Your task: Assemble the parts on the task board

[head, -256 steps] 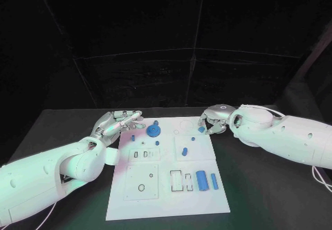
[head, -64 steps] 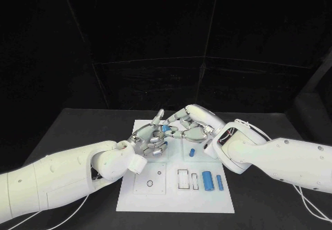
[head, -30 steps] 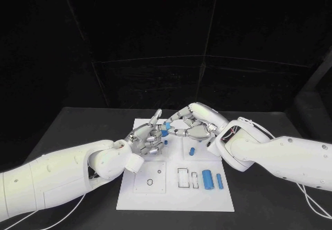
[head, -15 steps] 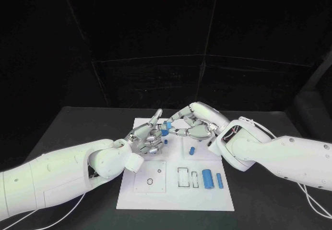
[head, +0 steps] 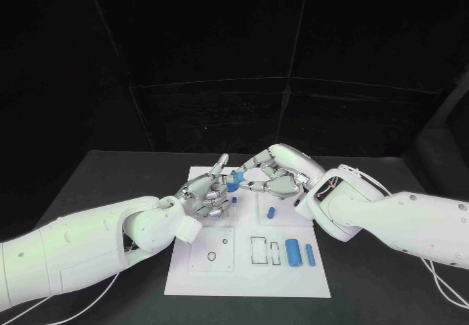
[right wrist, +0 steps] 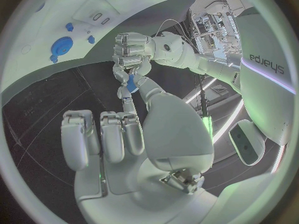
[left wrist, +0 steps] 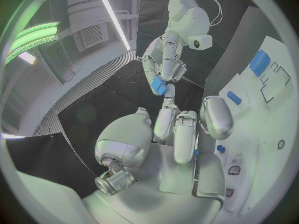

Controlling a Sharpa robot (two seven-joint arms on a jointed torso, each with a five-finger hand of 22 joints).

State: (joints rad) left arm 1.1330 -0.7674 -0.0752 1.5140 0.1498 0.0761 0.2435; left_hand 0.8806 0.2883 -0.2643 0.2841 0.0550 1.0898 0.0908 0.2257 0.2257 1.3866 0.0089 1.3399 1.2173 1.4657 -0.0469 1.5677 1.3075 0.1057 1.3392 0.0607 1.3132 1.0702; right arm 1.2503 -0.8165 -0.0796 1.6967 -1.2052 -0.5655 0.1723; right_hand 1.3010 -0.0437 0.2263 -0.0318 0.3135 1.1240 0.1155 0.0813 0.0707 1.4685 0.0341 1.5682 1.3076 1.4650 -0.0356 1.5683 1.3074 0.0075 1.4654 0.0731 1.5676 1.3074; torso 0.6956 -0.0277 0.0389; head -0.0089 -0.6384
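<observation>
Apparently blue part (head: 234,177) between robot hands.

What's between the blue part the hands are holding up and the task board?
Nothing visible apart from the hands themselves. The blue part is pinched between fingertips of the left hand and the right hand, up above the task board. Which slot it goes to cannot be told.

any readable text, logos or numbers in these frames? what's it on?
"sharpa": printed on the white torso, seen in the right wrist view, running sideways.
Task board: outlines and slots, no lettering that I can make out.
Blue parts: no markings legible.
Nothing else readable in the head or left wrist views.
</observation>
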